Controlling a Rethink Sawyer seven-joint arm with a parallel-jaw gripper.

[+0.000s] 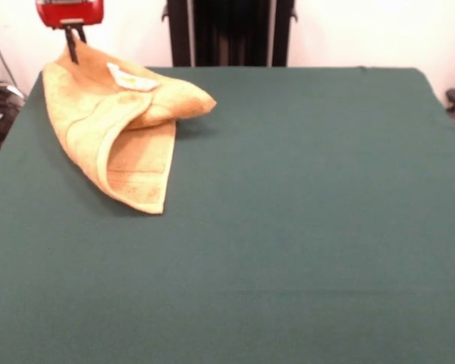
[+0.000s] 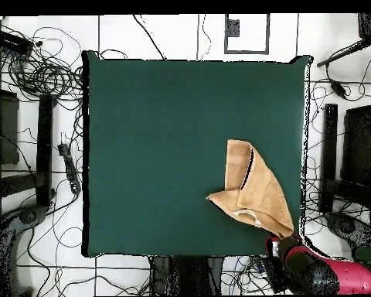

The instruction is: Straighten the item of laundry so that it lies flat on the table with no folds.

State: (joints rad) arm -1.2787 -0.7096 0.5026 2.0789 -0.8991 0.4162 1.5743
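Look to the far left corner of the table (image 1: 303, 227) in the front view: that is where you find the towel (image 1: 117, 129), bunched and partly lifted. The gripper (image 1: 76, 42) hangs just above that corner, and its dark fingers meet the towel's highest point, which rises in a peak toward them. The fingers look closed on that corner of cloth, though you see them only as a thin dark stub below the red housing.

From the peak the towel slopes down and toward you. One flap folds over on itself and bulges out to the right as a rounded roll; a white label (image 1: 131, 78) lies on top of that fold. A longer tongue of cloth runs nearer, ending in a blunt tip with a woven border band across it. The towel's left edge starts close to the table's left edge and slants away from it toward you.

In the overhead view the same towel (image 2: 254, 189) sits beside the table's right edge and close to the bottom edge by the robot's base, with the gripper (image 2: 277, 244) at the very corner of the table (image 2: 158, 139). One tongue points up the picture, and a second point juts left.

Everything else of the green cloth lies bare: you have the whole middle, the near half and the right side in the front view as open room.
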